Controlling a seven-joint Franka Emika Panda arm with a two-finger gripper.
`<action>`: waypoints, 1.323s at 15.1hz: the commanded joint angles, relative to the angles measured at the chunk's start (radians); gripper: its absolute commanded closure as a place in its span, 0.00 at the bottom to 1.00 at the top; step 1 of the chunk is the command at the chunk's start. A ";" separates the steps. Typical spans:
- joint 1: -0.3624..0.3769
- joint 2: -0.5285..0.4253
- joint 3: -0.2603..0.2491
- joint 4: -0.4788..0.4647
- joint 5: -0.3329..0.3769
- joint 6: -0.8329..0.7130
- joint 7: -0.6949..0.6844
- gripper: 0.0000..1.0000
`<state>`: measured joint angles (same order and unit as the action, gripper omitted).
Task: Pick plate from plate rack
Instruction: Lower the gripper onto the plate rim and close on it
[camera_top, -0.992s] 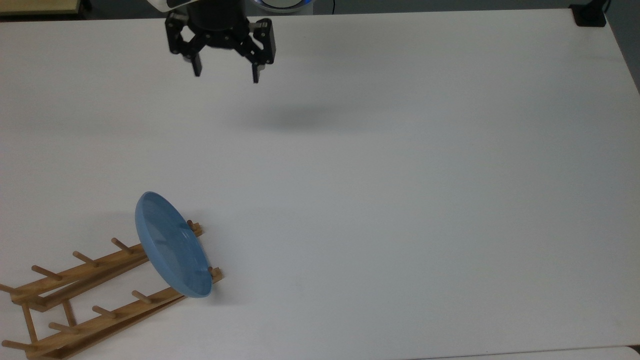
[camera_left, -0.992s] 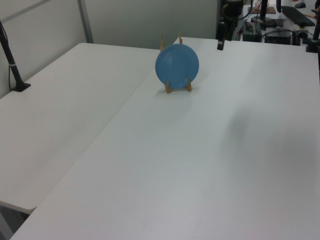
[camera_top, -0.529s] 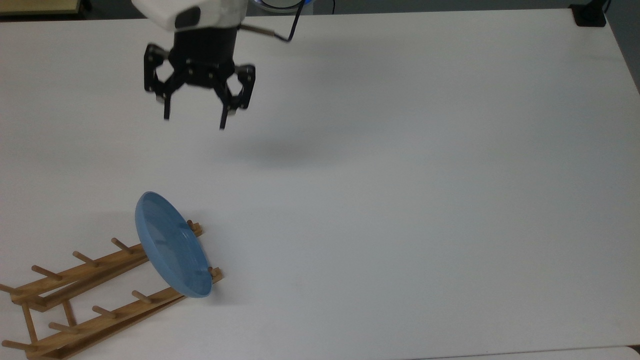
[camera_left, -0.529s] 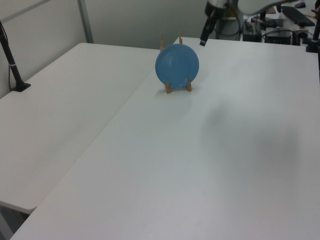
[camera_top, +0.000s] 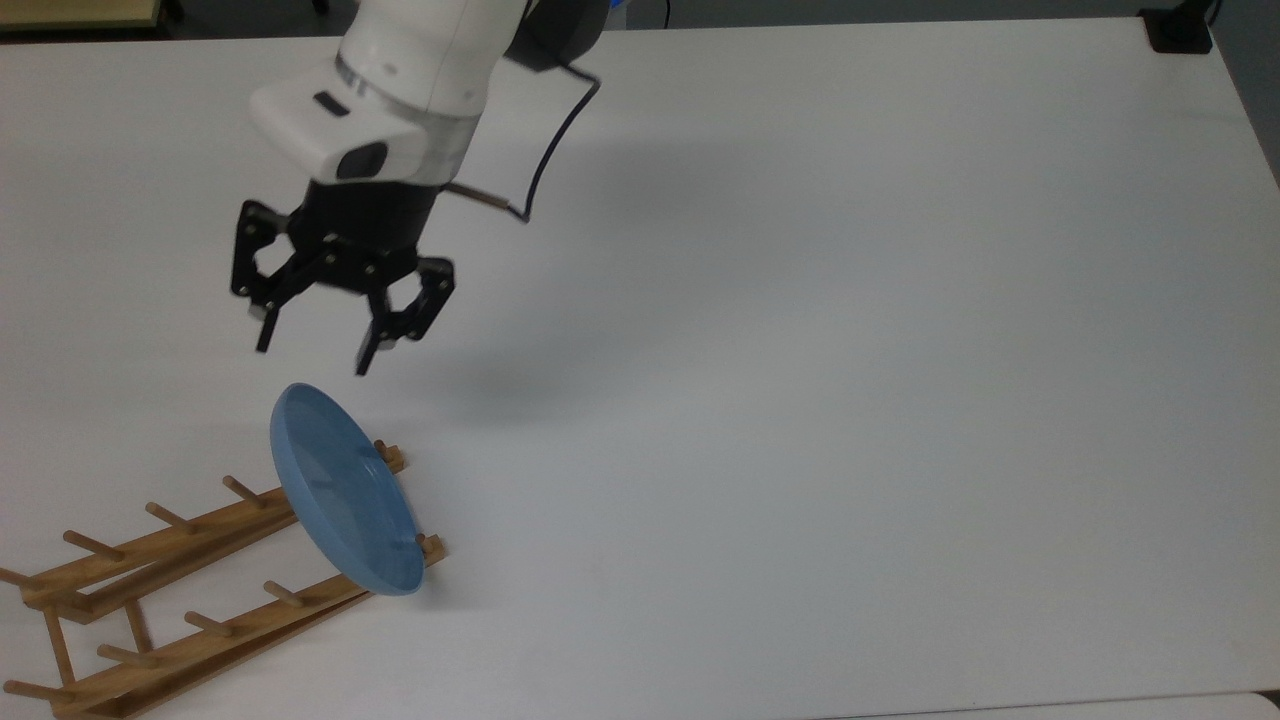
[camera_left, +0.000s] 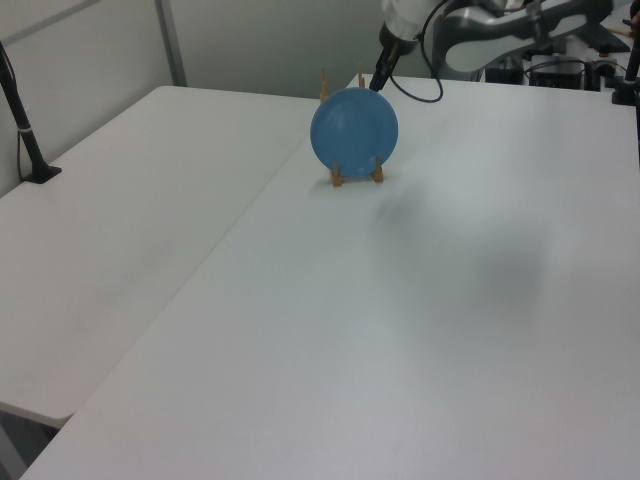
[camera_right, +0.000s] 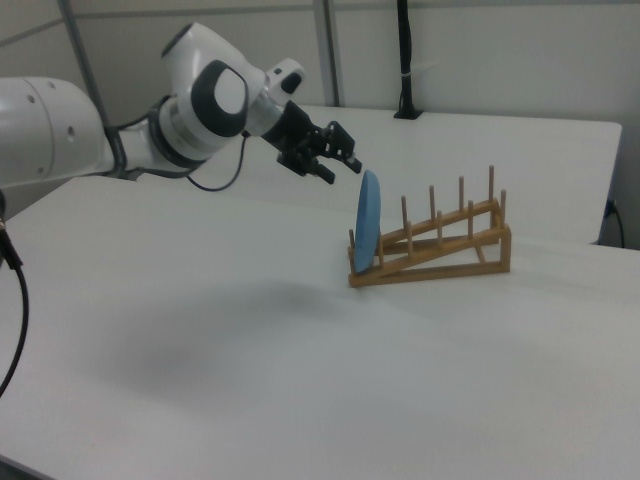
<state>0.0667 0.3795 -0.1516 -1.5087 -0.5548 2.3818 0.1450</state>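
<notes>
Top view: the gripper (camera_top: 312, 360) hangs in the upper left of the frame on the white arm (camera_top: 420, 70), its two black fingers spread apart with nothing between them. The plate (camera_top: 343, 490) stands on edge in the lower left, tilted, seated at the end slot of the plate rack (camera_top: 190, 600), just below the fingertips and not touching them. The rack's two wooden rails run toward the lower left corner over the white table (camera_top: 800, 350). Left view: the plate (camera_left: 354, 133) faces the camera in the upper middle of the frame, upright between two front pegs of the plate rack (camera_left: 337, 176); the gripper (camera_left: 381, 76) sits at the plate's upper right edge, and contact cannot be determined there. Right view: the plate (camera_right: 367, 222) appears edge-on at centre right, leaning in the low end of the plate rack (camera_right: 450, 240). The gripper (camera_right: 338, 166) is left of and above the plate's top rim, fingers apart, clear of the rim.
</notes>
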 joint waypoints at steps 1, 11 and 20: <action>0.007 0.102 -0.043 0.094 -0.059 0.051 0.019 0.35; 0.010 0.206 -0.066 0.156 -0.062 0.122 0.076 0.49; 0.010 0.199 -0.066 0.154 -0.142 0.135 0.076 0.91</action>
<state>0.0676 0.5781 -0.2037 -1.3651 -0.6586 2.4915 0.1961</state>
